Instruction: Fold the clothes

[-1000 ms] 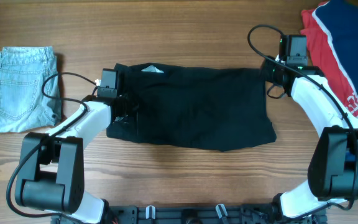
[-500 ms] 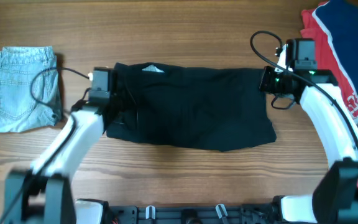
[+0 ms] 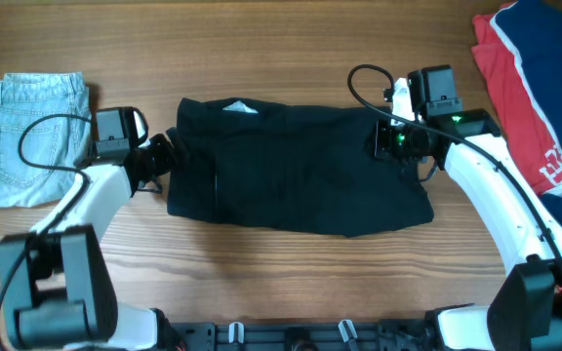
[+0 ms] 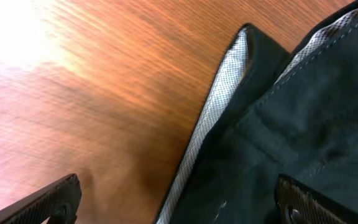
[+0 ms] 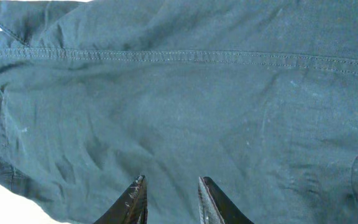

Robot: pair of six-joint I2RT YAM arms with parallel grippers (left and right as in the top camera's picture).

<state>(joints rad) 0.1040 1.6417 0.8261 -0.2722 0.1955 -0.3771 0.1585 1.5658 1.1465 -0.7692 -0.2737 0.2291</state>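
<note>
overhead: the clothes (image 3: 301, 171), a plain black garment, lie spread flat and roughly rectangular in the middle of the wooden table (image 3: 281, 39). the left gripper (image 3: 161, 156) sits at the garment's 9 o'clock edge with its jaws spread wide, released, holding nothing. the right gripper (image 3: 383, 139) is over the cloth towards the garment's 2 o'clock corner. light blue denim shorts (image 3: 29, 136) lie well apart at the table's 9 o'clock side, and a red and navy garment (image 3: 525, 88) lies at the 2 o'clock corner, partly out of frame.

left wrist: the two fingers (image 4: 48, 202) of the left gripper (image 4: 178, 190) show only at the 7 and 5 o'clock corners, far apart. the black clothes (image 4: 291, 112) fill the 3 o'clock half. a folded edge shows a pale grey mesh lining (image 4: 219, 106) running from 12 towards 6 o'clock. bare wood of the table (image 4: 92, 81) takes the 9 o'clock half. the cloth's edge lies between the open fingers, and neither finger clamps it.

right wrist: the clothes (image 5: 185, 106) fill nearly the whole frame, with a stitched seam (image 5: 166, 55) running from 9 to 3 o'clock near the top. the right gripper (image 5: 171, 193) enters at 6 o'clock, its fingertips (image 5: 134, 199) close together with a narrow gap. i cannot tell whether they pinch the fabric or only stand on it.
</note>
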